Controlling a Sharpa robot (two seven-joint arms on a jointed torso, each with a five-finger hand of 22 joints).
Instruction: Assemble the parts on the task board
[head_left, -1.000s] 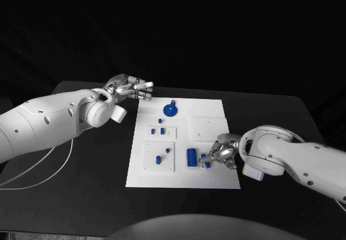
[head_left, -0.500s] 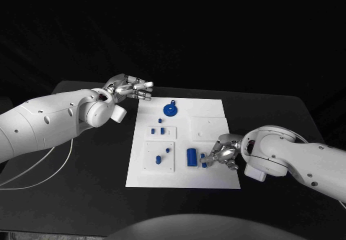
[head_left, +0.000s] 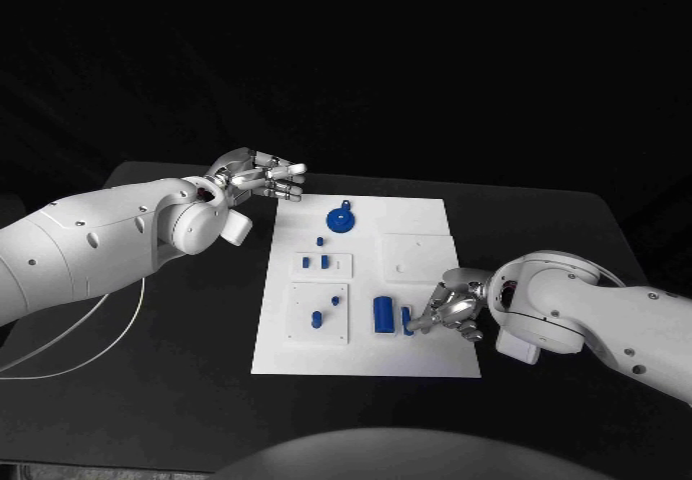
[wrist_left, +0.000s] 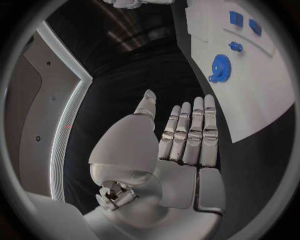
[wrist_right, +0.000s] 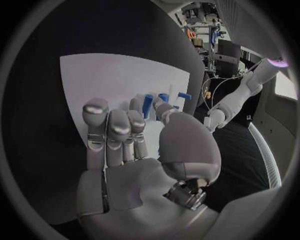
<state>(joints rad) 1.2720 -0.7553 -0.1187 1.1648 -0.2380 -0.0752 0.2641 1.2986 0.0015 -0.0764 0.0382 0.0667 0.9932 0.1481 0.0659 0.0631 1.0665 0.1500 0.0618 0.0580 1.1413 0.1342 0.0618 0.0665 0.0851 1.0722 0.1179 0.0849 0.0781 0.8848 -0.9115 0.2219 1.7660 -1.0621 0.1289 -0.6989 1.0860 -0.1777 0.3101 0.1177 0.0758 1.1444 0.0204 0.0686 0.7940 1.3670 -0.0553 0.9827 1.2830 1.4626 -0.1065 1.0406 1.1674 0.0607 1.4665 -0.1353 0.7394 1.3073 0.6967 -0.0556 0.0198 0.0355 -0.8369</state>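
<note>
Bare task board far corner, right hand crowding near parts

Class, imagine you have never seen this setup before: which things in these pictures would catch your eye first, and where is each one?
The flat white rectangular task board lies bright in the middle of the black table, dotted with small blue plastic parts. A round blue gear-like disc sits near its far end. The silver right robot hand is close to a small blue peg at the board's near right, while the left robot hand hovers open-fingered past the far left corner.

A black table carries the white task board at its middle, a thin white cable trailing alongside.
</note>
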